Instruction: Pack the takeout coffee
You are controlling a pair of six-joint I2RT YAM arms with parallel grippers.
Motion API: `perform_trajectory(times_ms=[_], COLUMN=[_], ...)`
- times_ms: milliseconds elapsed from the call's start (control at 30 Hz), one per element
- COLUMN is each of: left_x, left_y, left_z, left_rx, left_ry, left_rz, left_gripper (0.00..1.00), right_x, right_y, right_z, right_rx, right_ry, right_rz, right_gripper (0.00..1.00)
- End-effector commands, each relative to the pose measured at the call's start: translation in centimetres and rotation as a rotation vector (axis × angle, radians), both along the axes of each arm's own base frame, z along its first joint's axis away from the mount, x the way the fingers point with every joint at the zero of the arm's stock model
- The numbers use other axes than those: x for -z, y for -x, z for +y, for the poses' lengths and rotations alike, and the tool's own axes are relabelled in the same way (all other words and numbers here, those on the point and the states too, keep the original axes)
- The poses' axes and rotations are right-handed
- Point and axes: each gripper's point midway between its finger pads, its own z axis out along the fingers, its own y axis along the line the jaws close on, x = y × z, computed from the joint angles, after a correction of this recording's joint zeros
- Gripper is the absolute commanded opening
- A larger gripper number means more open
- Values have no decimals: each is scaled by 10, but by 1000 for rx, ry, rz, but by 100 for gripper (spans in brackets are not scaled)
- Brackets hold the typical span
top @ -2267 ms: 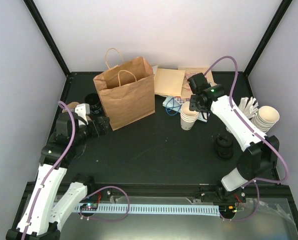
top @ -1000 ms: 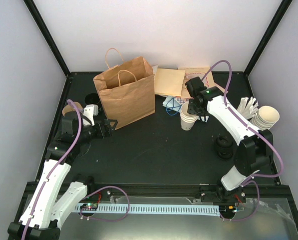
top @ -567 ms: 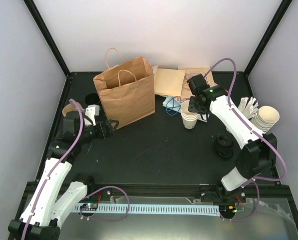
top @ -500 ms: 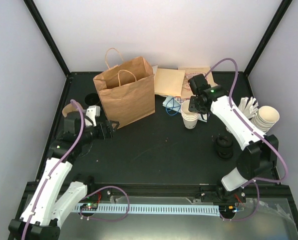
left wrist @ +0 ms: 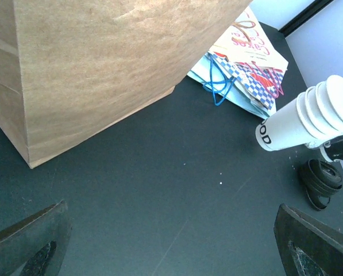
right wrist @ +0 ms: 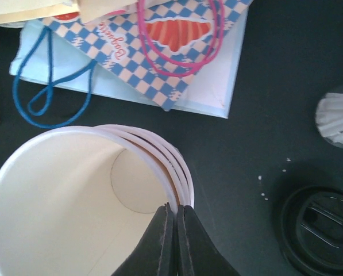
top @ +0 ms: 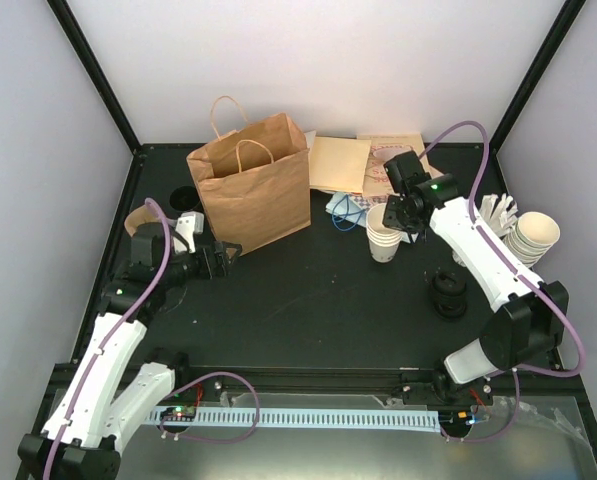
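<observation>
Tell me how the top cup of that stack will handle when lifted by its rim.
Likely light: top cup is empty thin paper. The right hand pinches one rim wall, so it may flex. The nested cups beneath may cling and rise.

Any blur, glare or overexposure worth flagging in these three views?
Top external: evenly lit, sharp, soft shadows. Left wrist: left gripper's fingers dark and blurred at the bottom corners. Right wrist: top cream paper cup bright inside, shading intact; no glare.

A brown paper bag [top: 250, 185] stands beside flat printed bags [top: 340, 163].
</observation>
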Motion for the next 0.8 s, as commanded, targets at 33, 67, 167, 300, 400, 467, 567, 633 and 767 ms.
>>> perform_trajectory(times_ms=[33,67,167,300,400,467,567,633,767], left_x=[-9,-10,-11,-12,-11,-10,-10,-12,-12], left_y=[-4,-4,-4,-2,-3,-4,-4,-5,-4], left_z=[-6,-7,-9,-9,-9,-9,-13,-14,-13], left_rx=[15,18,27,30,31,31,41,46,46], left_ry=[48,51,58,56,54,58,77,81,74], left_rz=[-12,-9,-1,4,2,2,12,12,9], left_gripper=[99,99,99,99,99,99,99,99,99], right_x=[-19,-16,-8,-10,-13,-13,-3,1,-4], right_y=[3,3,5,7,6,4,4,5,6], right_z=[-17,-8,-1,-8,-8,7,18,-1,1], right_rx=[63,27,12,16,13,-46,-86,-24,-45], right_ry=[16,-58,-144,-98,-109,-177,-213,-88,-97], right_rz=[-54,-53,-43,-33,-59,-59,-25,7,-2], right_gripper=[1,1,1,1,1,1,1,1,1])
